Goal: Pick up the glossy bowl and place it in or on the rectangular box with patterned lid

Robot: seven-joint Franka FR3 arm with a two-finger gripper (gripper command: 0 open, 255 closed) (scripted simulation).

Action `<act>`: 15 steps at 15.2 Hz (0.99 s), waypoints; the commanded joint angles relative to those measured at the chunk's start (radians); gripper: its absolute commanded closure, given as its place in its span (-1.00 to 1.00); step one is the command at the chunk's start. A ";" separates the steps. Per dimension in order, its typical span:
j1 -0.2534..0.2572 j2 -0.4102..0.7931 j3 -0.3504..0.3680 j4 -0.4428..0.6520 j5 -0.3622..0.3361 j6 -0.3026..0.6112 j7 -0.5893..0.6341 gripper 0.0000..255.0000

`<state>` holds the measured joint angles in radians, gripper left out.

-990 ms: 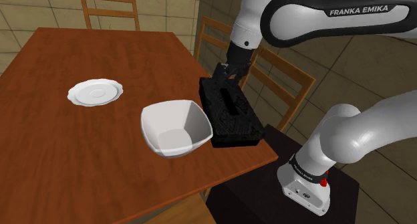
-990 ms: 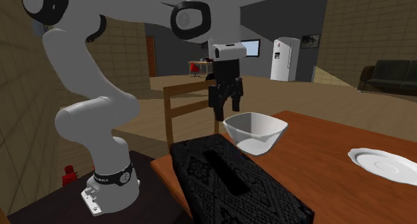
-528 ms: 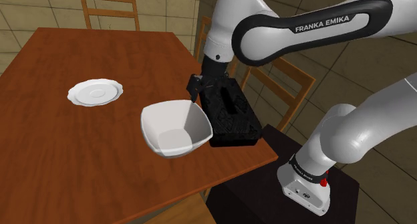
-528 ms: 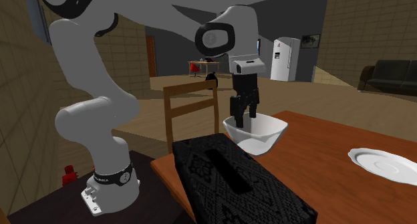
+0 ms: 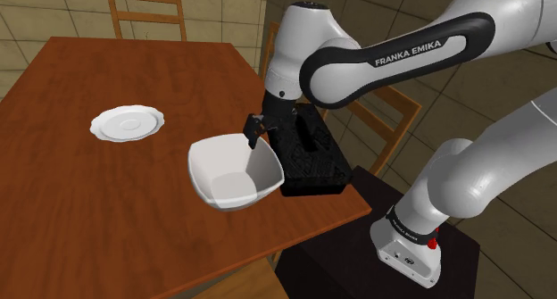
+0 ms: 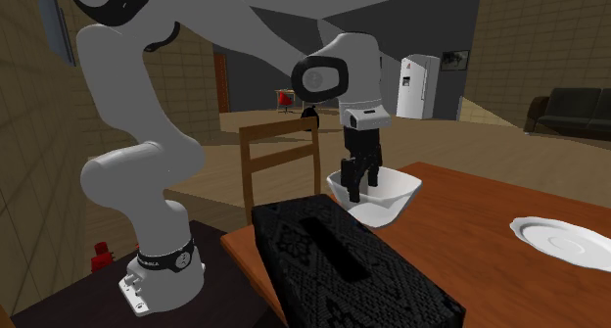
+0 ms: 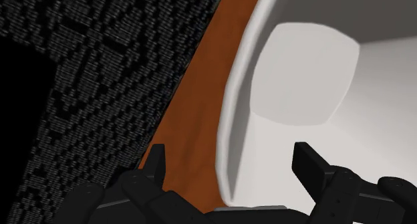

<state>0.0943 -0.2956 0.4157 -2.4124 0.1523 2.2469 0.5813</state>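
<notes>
A glossy white square-sided bowl [image 5: 234, 170] [image 6: 390, 195] stands on the wooden table [image 5: 107, 199] near its edge. Right beside it lies the black rectangular box [image 5: 310, 153] [image 6: 343, 265] with a patterned lid and a slot in the top. My black gripper [image 5: 257, 133] [image 6: 358, 175] [image 7: 234, 164] is open and low over the bowl's wall nearest the box. In the wrist view that rim [image 7: 232, 116] runs between the fingers: one finger [image 7: 156, 161] hangs over the strip of table by the box [image 7: 87, 89], the other [image 7: 310, 162] is inside the bowl. Nothing is clasped.
A white scalloped plate [image 5: 128, 123] [image 6: 565, 240] lies further along the table. Wooden chairs [image 5: 147, 12] [image 6: 279, 160] stand at the far end and along the box's side of the table. My stand [image 5: 393, 253] sits just past the table corner.
The gripper has moved from above the box over to the bowl and come down, and its open fingers now straddle the bowl's near wall. Bowl and box have not moved.
</notes>
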 commanded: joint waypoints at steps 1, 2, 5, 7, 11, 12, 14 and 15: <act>-0.001 0.007 0.002 -0.003 -0.002 0.011 0.001 -1.00; -0.001 0.007 0.002 -0.003 -0.002 0.011 0.002 -1.00; -0.001 0.007 0.002 -0.003 -0.002 0.011 0.002 -1.00; -0.001 0.007 0.002 -0.003 -0.002 0.011 0.001 -1.00; -0.001 0.007 0.002 -0.003 -0.002 0.011 0.001 1.00; -0.001 0.007 0.002 -0.003 -0.002 0.011 0.001 1.00; -0.001 0.007 0.002 -0.003 -0.002 0.011 0.001 1.00; -0.001 0.007 0.002 -0.003 -0.002 0.011 0.001 1.00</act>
<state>0.0933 -0.2889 0.4172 -2.4153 0.1504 2.2575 0.5827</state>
